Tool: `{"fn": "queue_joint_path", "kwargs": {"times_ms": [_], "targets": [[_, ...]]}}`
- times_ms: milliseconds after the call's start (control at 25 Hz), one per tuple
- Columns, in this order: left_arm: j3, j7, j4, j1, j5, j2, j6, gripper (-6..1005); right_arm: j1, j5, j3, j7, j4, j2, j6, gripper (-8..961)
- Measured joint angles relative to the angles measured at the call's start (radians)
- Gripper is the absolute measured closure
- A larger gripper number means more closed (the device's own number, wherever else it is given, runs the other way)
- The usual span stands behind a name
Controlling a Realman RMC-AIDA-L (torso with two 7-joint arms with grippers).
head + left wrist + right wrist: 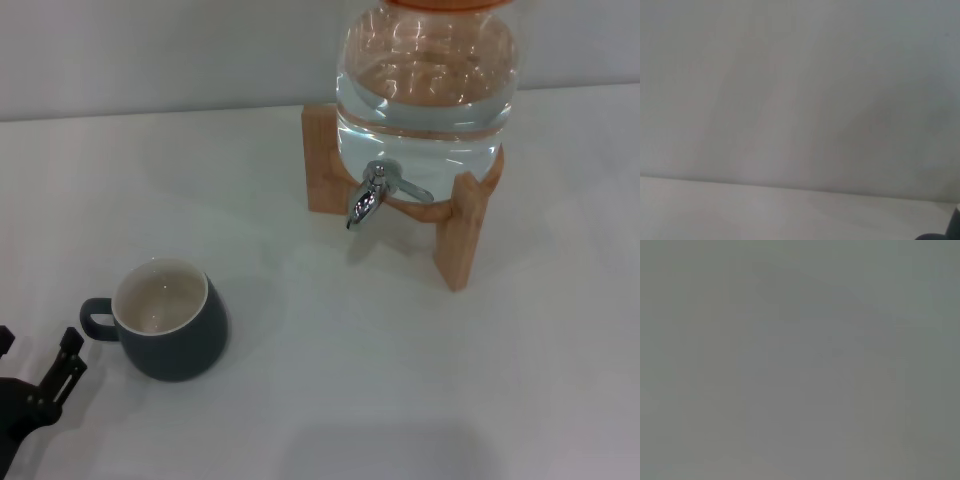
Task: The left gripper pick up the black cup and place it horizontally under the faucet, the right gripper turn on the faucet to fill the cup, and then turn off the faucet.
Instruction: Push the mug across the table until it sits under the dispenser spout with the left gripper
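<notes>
The black cup (172,325) stands upright on the white table (330,360) at the front left, showing its cream inside, with its loop handle turned to the left. My left gripper (36,352) is at the bottom left corner, just left of and nearer than the handle. It is open, with nothing between its fingers. The chrome faucet (368,196) juts from the clear glass water jar (425,90) at the back right, well away from the cup. No water runs from it. My right gripper is out of view.
The jar rests on a wooden stand (462,235) with legs reaching toward the front. Bare table lies between the cup and the faucet. The left wrist view shows pale wall and table and a bit of the cup; the right wrist view is plain grey.
</notes>
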Motion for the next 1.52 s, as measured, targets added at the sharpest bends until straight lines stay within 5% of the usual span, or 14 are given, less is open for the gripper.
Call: {"fn": "queue_joint_path", "kwargs": {"times_ms": [1520], "targets": [[-0.002, -0.005, -0.022, -0.002, 0.046, 0.001, -0.016, 138, 0.001, 0.0, 0.0, 0.005, 0.0, 0.0, 0.011, 112]]}}
